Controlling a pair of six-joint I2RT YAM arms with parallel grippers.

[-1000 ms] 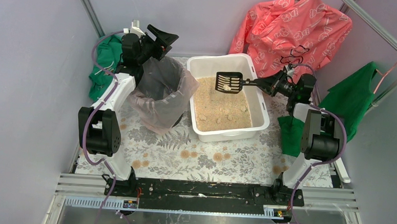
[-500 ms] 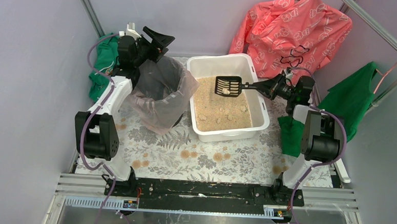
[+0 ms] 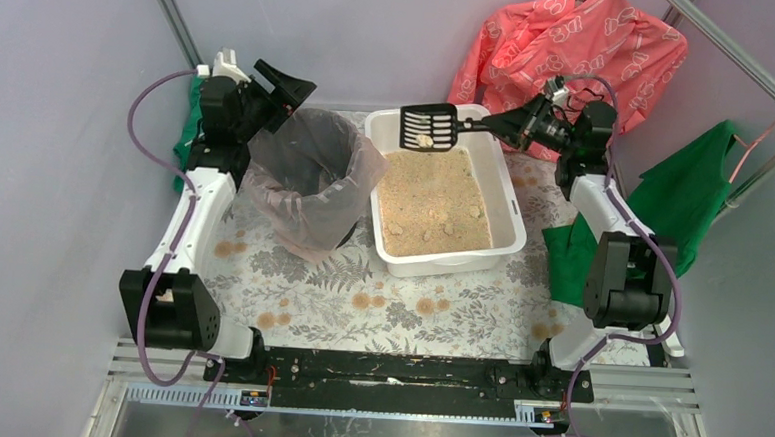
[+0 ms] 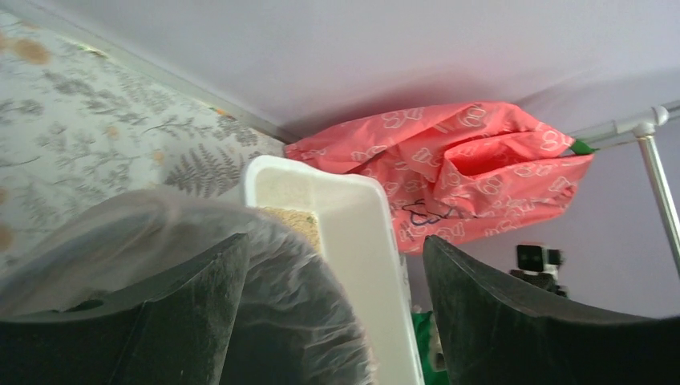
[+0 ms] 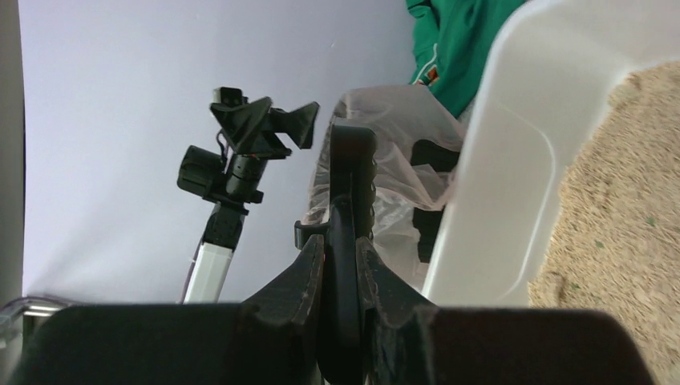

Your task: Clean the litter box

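- Black bin, lined with a clear plastic bag, stands upright on my left side.
- Coral printed garment hangs at the far right corner.
- Green garment hangs at my right; another green cloth sits at far left.
- Floral tablecloth lies spread flat beneath the bin.

The bin sits just left of the litter box.
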